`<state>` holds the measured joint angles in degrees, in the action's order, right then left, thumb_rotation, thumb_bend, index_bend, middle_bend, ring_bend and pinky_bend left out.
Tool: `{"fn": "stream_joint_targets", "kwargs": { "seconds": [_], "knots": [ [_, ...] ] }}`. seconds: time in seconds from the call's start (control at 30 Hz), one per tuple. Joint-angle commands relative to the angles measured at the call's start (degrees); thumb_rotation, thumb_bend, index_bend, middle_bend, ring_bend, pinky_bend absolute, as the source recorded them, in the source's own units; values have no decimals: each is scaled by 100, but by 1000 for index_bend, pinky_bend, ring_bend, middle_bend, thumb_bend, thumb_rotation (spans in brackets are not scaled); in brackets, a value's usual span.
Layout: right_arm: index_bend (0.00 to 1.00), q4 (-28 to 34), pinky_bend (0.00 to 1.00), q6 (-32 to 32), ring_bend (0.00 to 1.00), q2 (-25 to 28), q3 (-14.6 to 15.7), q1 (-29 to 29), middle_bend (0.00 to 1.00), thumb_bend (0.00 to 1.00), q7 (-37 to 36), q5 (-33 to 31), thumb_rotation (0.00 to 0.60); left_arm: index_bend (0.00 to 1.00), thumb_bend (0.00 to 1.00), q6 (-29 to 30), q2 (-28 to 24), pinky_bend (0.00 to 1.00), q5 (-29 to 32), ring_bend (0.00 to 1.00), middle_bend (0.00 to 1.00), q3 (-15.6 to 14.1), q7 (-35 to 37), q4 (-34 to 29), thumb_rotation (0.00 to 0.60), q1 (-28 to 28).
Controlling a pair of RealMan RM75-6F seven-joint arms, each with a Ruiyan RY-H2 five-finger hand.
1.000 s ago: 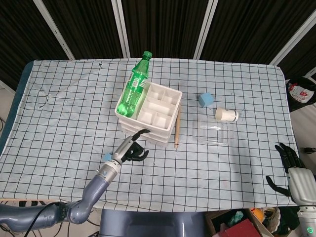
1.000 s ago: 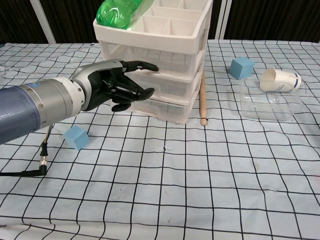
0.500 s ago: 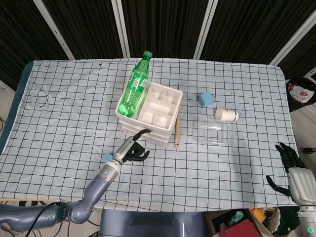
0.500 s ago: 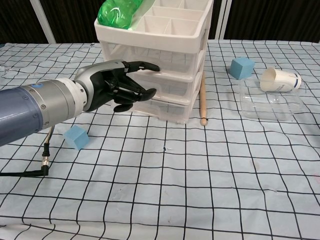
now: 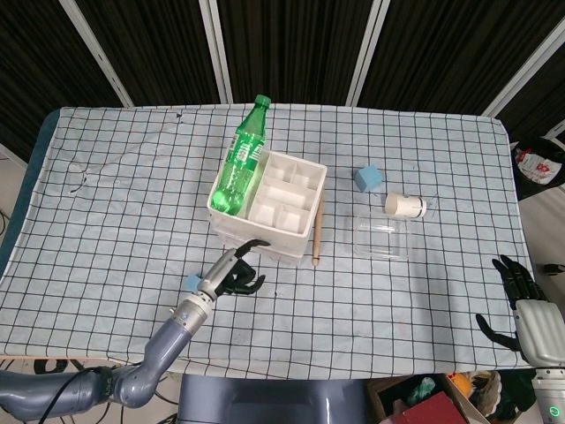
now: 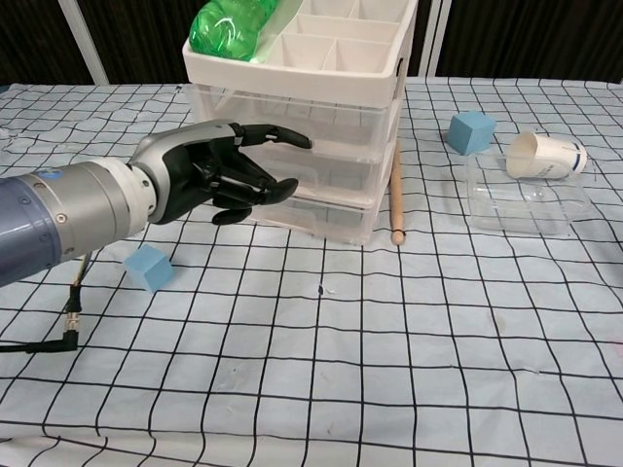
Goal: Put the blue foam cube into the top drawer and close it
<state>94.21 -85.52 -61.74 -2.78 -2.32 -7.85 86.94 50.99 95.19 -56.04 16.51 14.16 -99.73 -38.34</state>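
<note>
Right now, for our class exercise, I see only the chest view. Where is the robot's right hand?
Observer: The right hand hangs past the near right corner of the checked-cloth table, fingers apart, holding nothing.
Operator: How does the green plastic bottle lie beyond my frame?
Observer: The green plastic bottle lies on top of the white plastic drawer unit, cap toward the table's far edge, neck sticking out past the unit's back rim.
Operator: Is anything in the top tray's compartments?
Observer: The open compartments beside the bottle hold nothing.
</note>
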Motion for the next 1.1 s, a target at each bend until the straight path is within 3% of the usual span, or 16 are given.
{"fn": "stream_joint_targets", "kwargs": {
  "seconds": [0.03, 0.4, 0.7, 0.9, 1.1],
  "knots": [
    [0, 1, 176, -2, 0, -3, 1, 0, 0, 255, 7, 3, 600, 241, 445, 6, -73, 893, -70, 940, 994, -61, 47, -72, 600, 61],
    [0, 2, 176, -7, 0, -6, -1, 4, 0, 255, 14, -2, 600, 239, 444, 61, -309, 893, -436, 940, 994, -275, 251, -336, 600, 289],
    [0, 2, 176, -11, 0, -3, -1, 6, 0, 254, 8, 2, 600, 108, 432, 204, -575, 893, -900, 940, 994, -586, 186, -533, 600, 485],
    [0, 6, 176, -17, 0, -6, 2, 9, 0, 255, 16, 6, 600, 87, 354, 282, -752, 893, -1111, 940, 994, -756, 69, -571, 600, 572],
    [0, 7, 176, -21, 0, -8, -2, 11, 0, 255, 25, 2, 600, 85, 352, 381, -910, 893, -1351, 940, 994, -888, 95, -713, 600, 682]
  ]
}}
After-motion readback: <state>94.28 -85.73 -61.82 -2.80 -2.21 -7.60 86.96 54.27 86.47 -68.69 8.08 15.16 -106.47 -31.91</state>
